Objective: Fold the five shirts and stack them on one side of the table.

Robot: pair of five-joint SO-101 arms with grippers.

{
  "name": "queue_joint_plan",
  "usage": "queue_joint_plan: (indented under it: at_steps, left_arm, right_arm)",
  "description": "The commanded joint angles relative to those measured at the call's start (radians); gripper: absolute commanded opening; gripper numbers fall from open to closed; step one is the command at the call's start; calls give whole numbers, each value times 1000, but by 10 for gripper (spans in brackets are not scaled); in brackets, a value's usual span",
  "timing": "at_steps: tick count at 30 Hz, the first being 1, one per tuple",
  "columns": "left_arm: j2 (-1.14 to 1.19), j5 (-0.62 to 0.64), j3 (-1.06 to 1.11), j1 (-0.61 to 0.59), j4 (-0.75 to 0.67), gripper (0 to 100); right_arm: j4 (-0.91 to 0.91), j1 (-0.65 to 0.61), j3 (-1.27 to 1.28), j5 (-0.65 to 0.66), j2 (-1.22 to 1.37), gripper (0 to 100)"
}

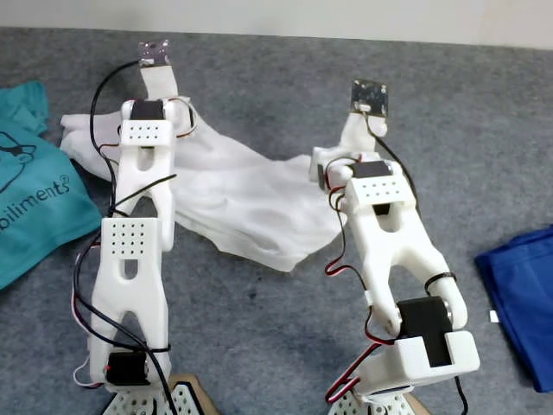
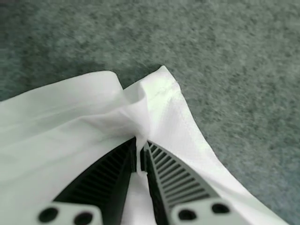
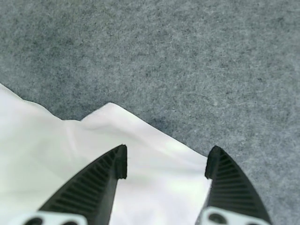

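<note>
Both arms stretch forward over the grey table (image 1: 259, 346). The left gripper (image 2: 141, 143) is pinched tight on a fold of the white shirt (image 1: 233, 194), which lies crumpled between the arms. The right gripper (image 3: 166, 161) hangs spread wide over the shirt's edge.

A grey, felt-like covering spreads across the whole surface (image 1: 259, 337). A pale strip (image 1: 346, 15) borders its far edge.
</note>
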Motion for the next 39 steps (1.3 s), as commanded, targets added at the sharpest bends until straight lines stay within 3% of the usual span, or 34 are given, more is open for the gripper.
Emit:
queue_joint_plan:
  at_steps: [1, 10, 17, 25, 39]
  left_arm:
    - [-81, -6, -79, 25, -3, 6]
    - [-185, -6, -437, 85, 299, 6]
    - [-318, -6, -433, 87, 474, 6]
    - [-315, -6, -429, 42, 592, 6]
    - [-407, -5, -427, -15, 643, 6]
  right_arm:
    - [5, -8, -2, -9, -61, 266]
    - [5, -5, 1, -14, -64, 266]
    - [5, -30, -7, -17, -70, 266]
    - [-76, -124, -21, -17, -59, 266]
    - [-110, -183, -90, -9, 108, 267]
